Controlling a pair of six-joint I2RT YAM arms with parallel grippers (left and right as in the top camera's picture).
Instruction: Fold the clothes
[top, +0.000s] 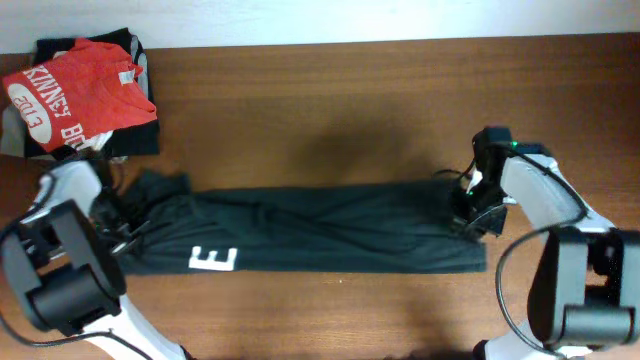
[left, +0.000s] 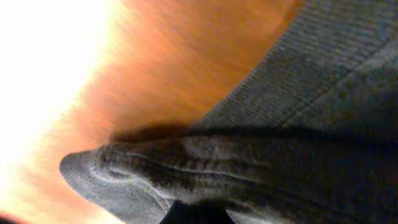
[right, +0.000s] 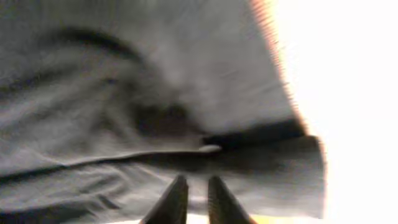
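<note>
The clothes, a black T-shirt (top: 330, 225), lie folded into a long strip across the table, with a white letter E (top: 212, 260) showing near the left end. My left gripper (top: 125, 228) is at that left end. In the left wrist view it (left: 196, 214) is shut, with bunched black fabric (left: 280, 162) pinched at its tip. My right gripper (top: 470, 215) is at the strip's right end. Its fingers (right: 198, 186) stand a narrow gap apart over the cloth (right: 124, 93), gripping nothing.
A red T-shirt (top: 80, 90) with white lettering lies on a dark pile at the table's back left corner. Bare wooden table (top: 350, 100) stretches behind the strip, and a narrow band of it runs in front.
</note>
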